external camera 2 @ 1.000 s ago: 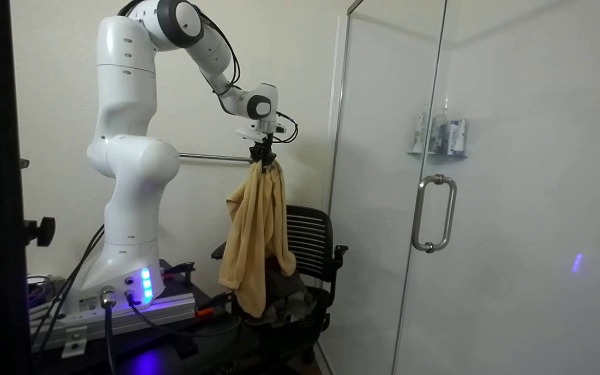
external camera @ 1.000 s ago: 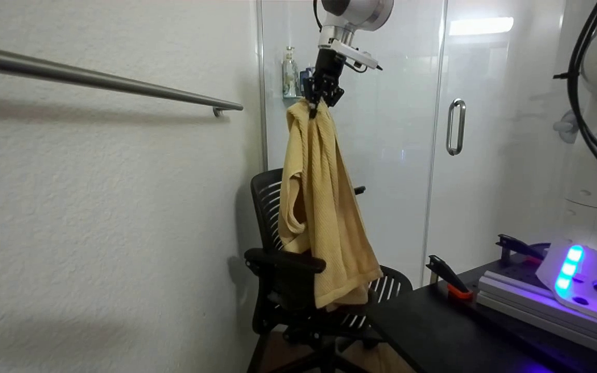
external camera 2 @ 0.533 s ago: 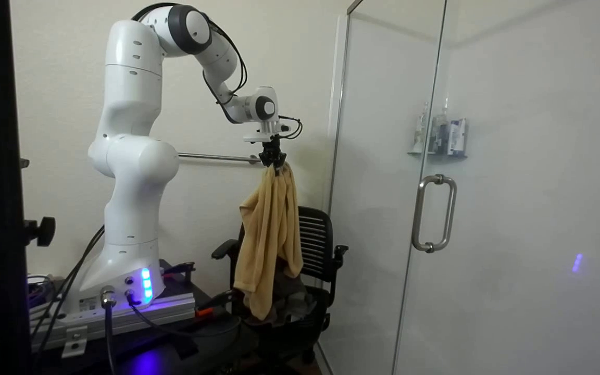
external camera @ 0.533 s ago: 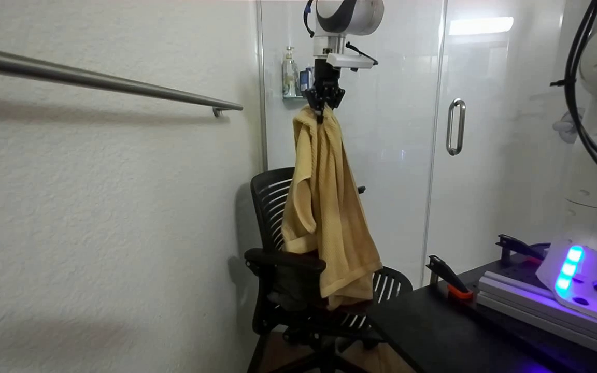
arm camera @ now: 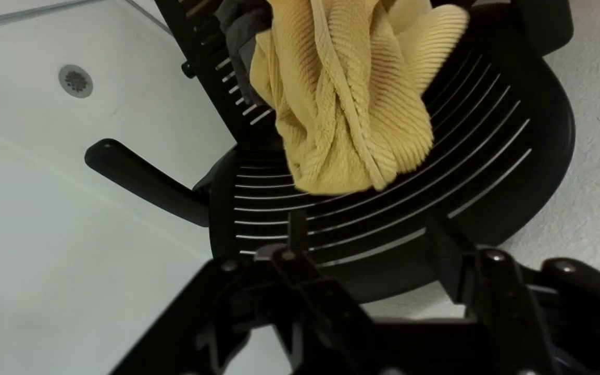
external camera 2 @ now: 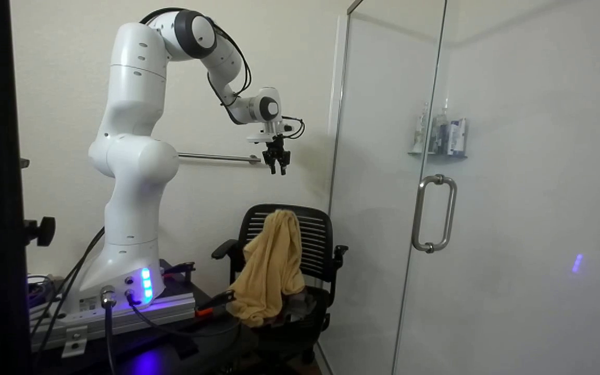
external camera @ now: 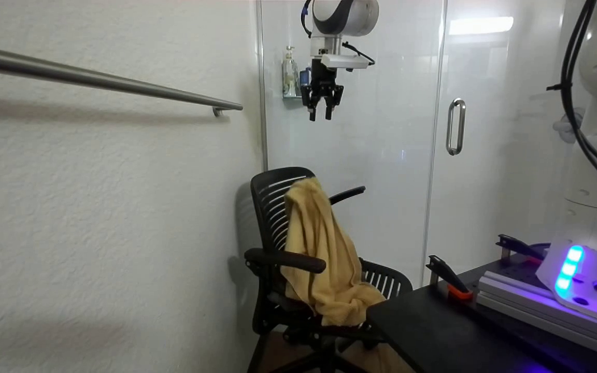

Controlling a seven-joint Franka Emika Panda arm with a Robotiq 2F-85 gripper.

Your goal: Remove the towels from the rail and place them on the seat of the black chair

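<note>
We have the black two-fingered claw (external camera: 320, 116) hanging above the black office chair with the slatted back (external camera 2: 316, 234), its jaws parted and nothing between them. Below it, well apart from the jaws, the large mustard-yellow towel of ribbed cloth (external camera: 331, 243) is on the chair: its lower folds bunch on the dark slatted seat (external camera 2: 322, 298), while its upper end stands in a steep peak in front of the backrest. We cannot tell whether that peak leans on the slats; soft cloth seldom props itself up, so we expect it to slump. The smaller dark grey cloth towel (external camera 2: 300, 307) lies crumpled on the seat beside the yellow one, partly hidden by it, perhaps tucked beneath.

In both exterior views the long silver-grey metal rail (external camera: 101, 80) shows no cloth along its visible length, so we take this as the release of the last towel. The claw's height makes sense to us: a long towel let fall from above can fold onto the seat by its own weight. The white jointed robot arm (external camera 2: 141, 161) stands on a flat black worktop (external camera: 423, 331) near the chair, presumably so that rail and seat are both within reach.
</note>
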